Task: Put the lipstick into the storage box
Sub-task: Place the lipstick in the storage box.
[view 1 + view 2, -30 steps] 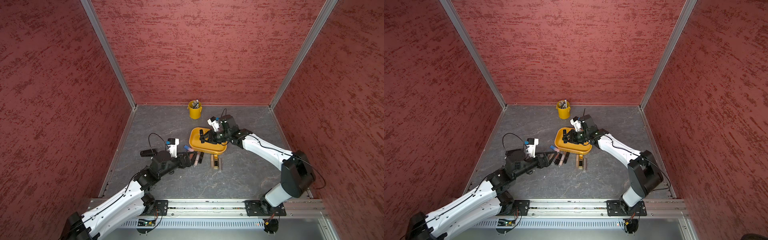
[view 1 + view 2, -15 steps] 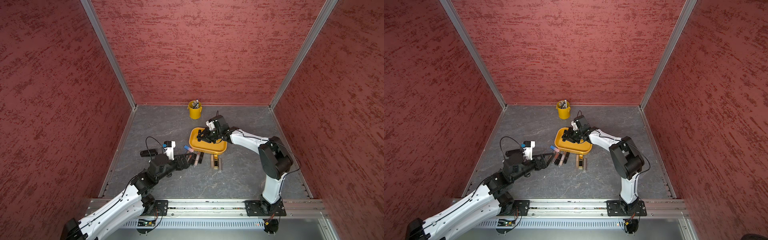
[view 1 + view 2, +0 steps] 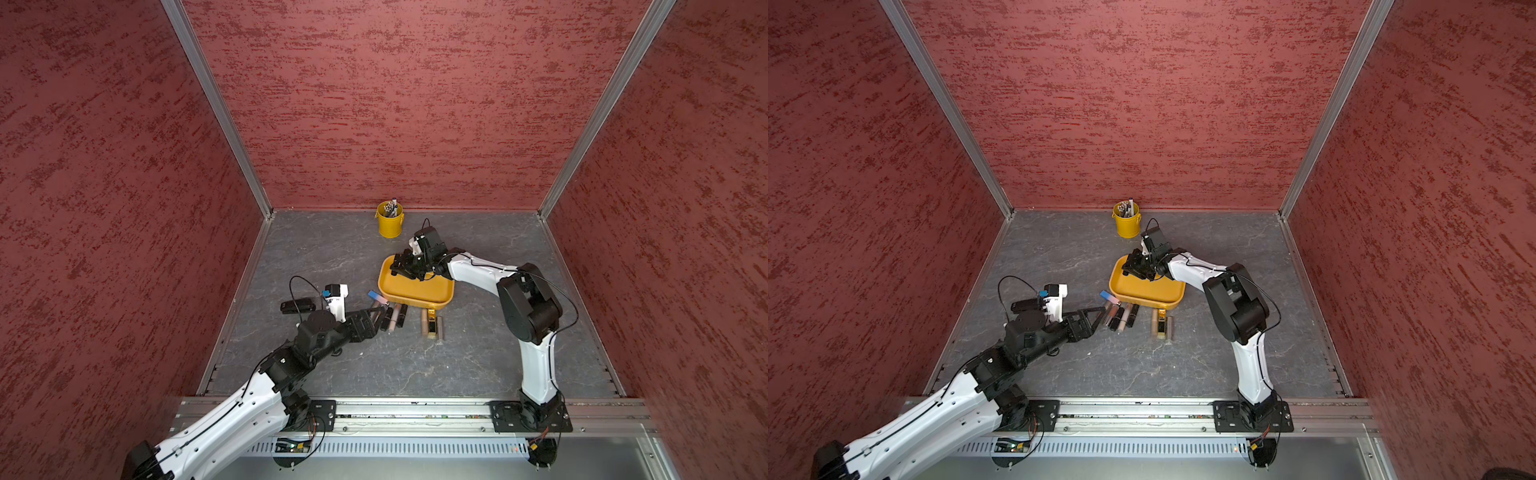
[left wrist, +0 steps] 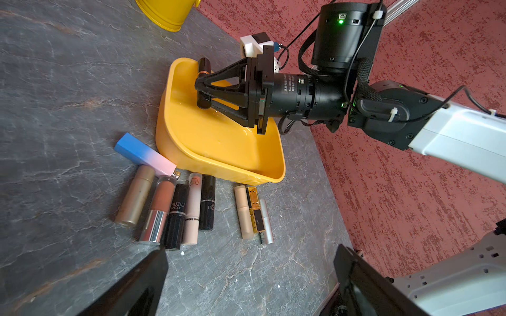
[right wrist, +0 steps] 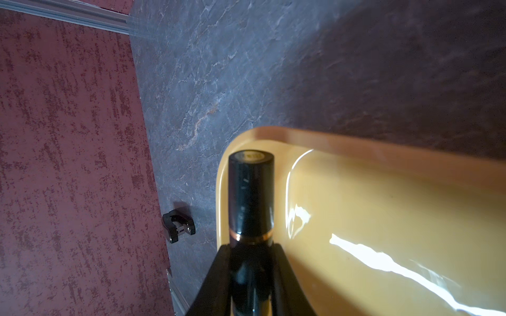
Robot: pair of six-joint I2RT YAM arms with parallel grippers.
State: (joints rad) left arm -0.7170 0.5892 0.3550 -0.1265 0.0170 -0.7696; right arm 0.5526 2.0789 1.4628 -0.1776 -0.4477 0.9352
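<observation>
The storage box (image 3: 415, 293) (image 3: 1148, 293) (image 4: 219, 142) (image 5: 383, 219) is a shallow yellow-orange tray on the grey floor. My right gripper (image 3: 397, 268) (image 3: 1128, 270) (image 4: 202, 87) (image 5: 250, 251) is shut on a black lipstick (image 4: 204, 68) (image 5: 250, 191) with a copper ring. It holds the lipstick over the box's far left corner, inside the rim. I cannot tell whether the lipstick touches the box. My left gripper (image 3: 380, 320) (image 3: 1100, 318) (image 4: 250, 250) is open and empty, held well above the table beside a row of several lipsticks (image 3: 392, 318) (image 4: 175, 208).
Three more lipsticks (image 3: 432, 326) (image 4: 254, 213) lie by the box's near side. A blue-pink box (image 3: 375, 296) (image 4: 145, 154) lies at its left corner. A yellow bucket (image 3: 390, 224) (image 3: 1127, 224) holding pens stands at the back wall. A small black object (image 3: 297, 306) (image 5: 179, 225) lies near the left wall.
The right arm's elbow has swung in from the right and now stands upright. Its gripper has shifted slightly left over the box with the lipstick. The left arm has barely moved.
</observation>
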